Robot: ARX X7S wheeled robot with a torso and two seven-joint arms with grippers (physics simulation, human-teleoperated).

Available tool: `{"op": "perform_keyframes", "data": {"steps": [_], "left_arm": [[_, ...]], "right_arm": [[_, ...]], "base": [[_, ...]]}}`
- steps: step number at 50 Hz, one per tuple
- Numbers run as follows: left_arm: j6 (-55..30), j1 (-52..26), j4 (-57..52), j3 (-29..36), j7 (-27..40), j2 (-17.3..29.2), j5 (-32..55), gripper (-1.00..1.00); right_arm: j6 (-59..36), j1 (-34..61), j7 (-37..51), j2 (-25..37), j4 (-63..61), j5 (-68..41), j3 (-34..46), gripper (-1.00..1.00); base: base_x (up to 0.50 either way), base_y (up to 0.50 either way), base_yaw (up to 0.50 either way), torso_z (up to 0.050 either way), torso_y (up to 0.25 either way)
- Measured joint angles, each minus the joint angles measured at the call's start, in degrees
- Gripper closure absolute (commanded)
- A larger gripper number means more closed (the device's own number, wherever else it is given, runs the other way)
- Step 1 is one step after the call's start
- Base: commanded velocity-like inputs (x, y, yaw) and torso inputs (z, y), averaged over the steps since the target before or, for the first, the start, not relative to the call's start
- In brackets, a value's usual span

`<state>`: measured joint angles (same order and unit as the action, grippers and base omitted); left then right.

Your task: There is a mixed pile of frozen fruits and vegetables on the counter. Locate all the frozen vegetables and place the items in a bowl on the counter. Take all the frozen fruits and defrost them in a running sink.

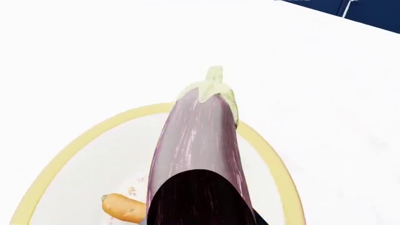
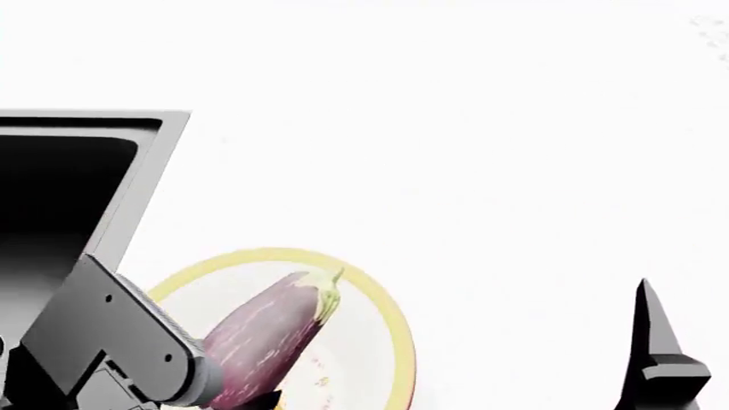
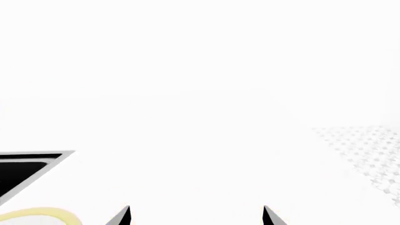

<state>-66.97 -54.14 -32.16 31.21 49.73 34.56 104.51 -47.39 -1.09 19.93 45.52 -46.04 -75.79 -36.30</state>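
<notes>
left gripper [image 2: 256, 401]: mostly hidden at the bottom edge of the head view. You seem to have the eggplant clamped by its fat end; the fingers themselves barely show, so the hold is a judgement, not something seen.
right gripper [image 3: 195, 216]: spread wide, two dark tips well apart, nothing between them. It hangs over bare counter, at about 4 o'clock in the head view.
eggplant [image 2: 268, 342]: over the bowl, tilted, cap end pointing to about 1 o'clock in the head view. Can't tell if it touches the bowl floor or hangs just above.
eggplant look: purple with white streaks, pale green cap and stem nub, glossy, long and fat, bigger than the carrot.
carrot [image 1: 125, 208]: already lying in the bowl, just beside the eggplant's fat end; only an orange stub shows.
bowl [image 2: 393, 329]: wide, shallow, yellow rim, faint speckles inside, at 7 o'clock in the head view, near the sink corner.
sink [image 2: 68, 171]: dark basin at 9 o'clock. No fruit or running water visible in the part you can see.
counter [image 2: 479, 171]: bright white, washed out.
done: carrot in the bowl; eggplant nearly placed.
left: let go of the eggplant, then both fruits to the sink. Neither fruit is in view.
</notes>
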Motion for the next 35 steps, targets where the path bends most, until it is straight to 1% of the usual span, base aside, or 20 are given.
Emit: {"op": "perform_keyframes", "data": {"steps": [14, 35], "left_arm": [[-0.81, 0.34, 2.13, 3.89, 0.69, -2.91, -2.12, 1.00], [-0.62, 2.84, 3.46, 5.29, -2.60, -2.44, -7.41, 1.00]], "right_arm": [[0.66, -2.20, -1.28, -0.93, 0.08, 0.57, -2.01, -1.00], [1.10, -3.22, -1.85, -1.51, 0.20, 0.94, -2.44, -1.00]], "base": [[0.00, 0.00, 0.00, 0.000, 0.001], [0.00, 0.00, 0.00, 0.000, 0.000]]}}
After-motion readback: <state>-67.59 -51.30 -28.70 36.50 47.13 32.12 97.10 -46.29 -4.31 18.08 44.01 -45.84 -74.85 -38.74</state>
